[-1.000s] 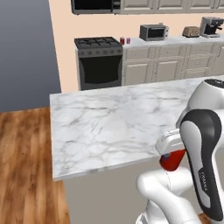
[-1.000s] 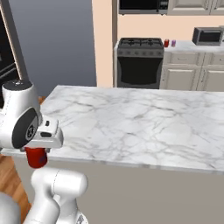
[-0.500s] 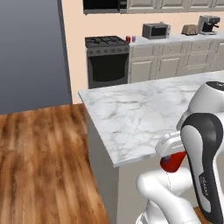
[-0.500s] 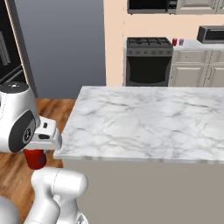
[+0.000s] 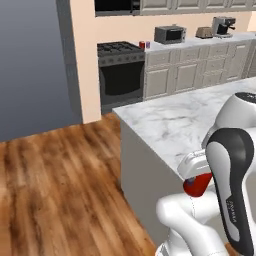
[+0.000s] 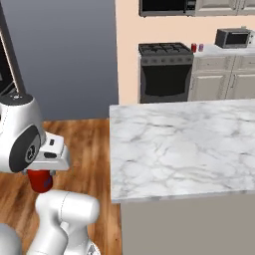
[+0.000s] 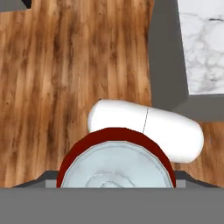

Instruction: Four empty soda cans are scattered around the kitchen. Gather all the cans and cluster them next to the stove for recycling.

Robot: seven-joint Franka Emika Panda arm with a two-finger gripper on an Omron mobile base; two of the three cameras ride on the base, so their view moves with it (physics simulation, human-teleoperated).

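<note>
My gripper [image 5: 197,181] is shut on a red soda can [image 5: 199,185], held low and close to my own body beside the island. The same can [image 6: 40,180] hangs under the hand in the right base view. Looking down along the hand, the can's silver top and red rim [image 7: 116,168] sit over the wood floor. The dark stove [image 5: 120,55] [image 6: 164,57] stands against the far wall. On the counter just right of it stand a red can [image 5: 141,45] [image 6: 193,47] and a purple can [image 5: 147,45] [image 6: 200,47].
The marble island [image 5: 170,120] [image 6: 179,144] lies between me and the back cabinets. A grey toaster oven [image 5: 170,34] [image 6: 232,37], a toaster [image 5: 204,32] and a coffee machine [image 5: 222,25] sit on the back counter. Open wood floor [image 5: 55,175] runs left toward the stove.
The whole picture has shifted: the base has moved, so the island slid right while the stove wall stayed about as far away. The red can stays held in the gripper.
</note>
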